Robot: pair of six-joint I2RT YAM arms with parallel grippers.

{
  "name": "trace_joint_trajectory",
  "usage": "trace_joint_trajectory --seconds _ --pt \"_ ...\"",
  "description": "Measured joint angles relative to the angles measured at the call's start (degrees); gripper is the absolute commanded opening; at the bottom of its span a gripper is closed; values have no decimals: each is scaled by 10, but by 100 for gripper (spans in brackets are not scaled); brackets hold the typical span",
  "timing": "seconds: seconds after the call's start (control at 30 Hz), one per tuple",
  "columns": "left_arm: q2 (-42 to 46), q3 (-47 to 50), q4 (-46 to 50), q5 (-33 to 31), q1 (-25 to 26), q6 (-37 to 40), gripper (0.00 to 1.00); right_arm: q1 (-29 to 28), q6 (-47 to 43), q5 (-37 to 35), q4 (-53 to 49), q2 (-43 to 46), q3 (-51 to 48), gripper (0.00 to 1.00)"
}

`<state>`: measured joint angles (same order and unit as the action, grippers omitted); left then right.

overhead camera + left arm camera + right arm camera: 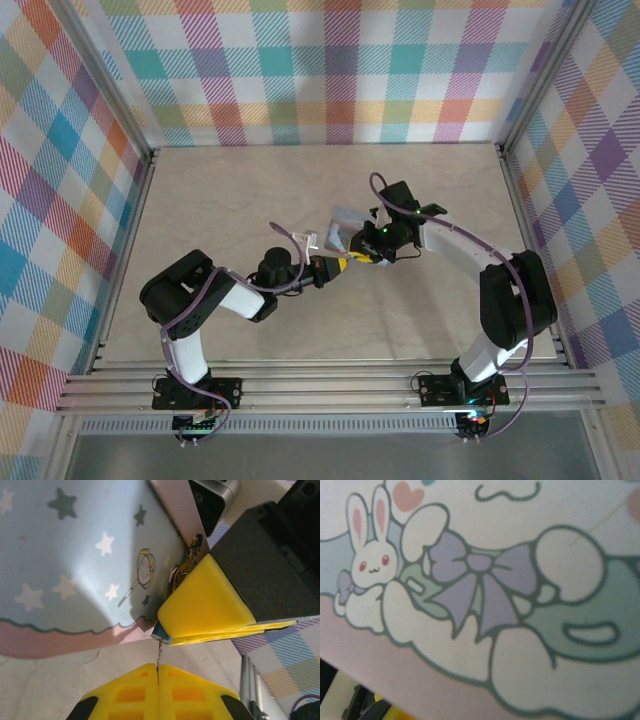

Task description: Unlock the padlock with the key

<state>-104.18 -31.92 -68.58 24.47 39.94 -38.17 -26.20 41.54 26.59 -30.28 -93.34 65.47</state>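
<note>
Your left gripper (158,676) is clenched on the thin silvery key (159,656), whose tip meets the small blue padlock (160,636). Your right gripper (170,630) grasps that padlock between its yellow fingers at mid-table, just right of the left claw and just near of the pastel star-printed tin (75,555).

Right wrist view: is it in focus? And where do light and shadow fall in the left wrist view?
Right wrist view: the tin is too close to the lens, so its cartoon print looks soft and blurred. Left wrist view: a bright wedge of light crosses the middle of the tin, with dimmer areas on both sides. Top external view: the table is evenly lit and sharp, with no strong glare.
</note>
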Motion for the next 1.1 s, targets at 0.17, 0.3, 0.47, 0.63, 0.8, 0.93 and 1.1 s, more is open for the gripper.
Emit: trace_joint_trajectory --seconds 0.17,0.3,0.47,0.63,0.8,0.93,1.1 --pt "-3 -16 9 21 -5 -17 0 9 1 10 16 9 -10 0" --pt "-3 -16 9 19 -4 0 0 12 1 15 10 9 -9 0" --pt "-3 -12 9 -4 14 60 0 14 6 17 -25 8 5 0" --pt "11 -9 32 -69 53 147 0 19 12 19 -63 8 12 0" --pt "38 -1 70 -127 80 207 0 19 13 26 -84 8 13 0" --pt "41 -1 73 -124 76 197 0 19 13 28 -84 8 13 0" --pt "5 -11 19 -71 56 124 0 16 16 37 -83 8 11 0"
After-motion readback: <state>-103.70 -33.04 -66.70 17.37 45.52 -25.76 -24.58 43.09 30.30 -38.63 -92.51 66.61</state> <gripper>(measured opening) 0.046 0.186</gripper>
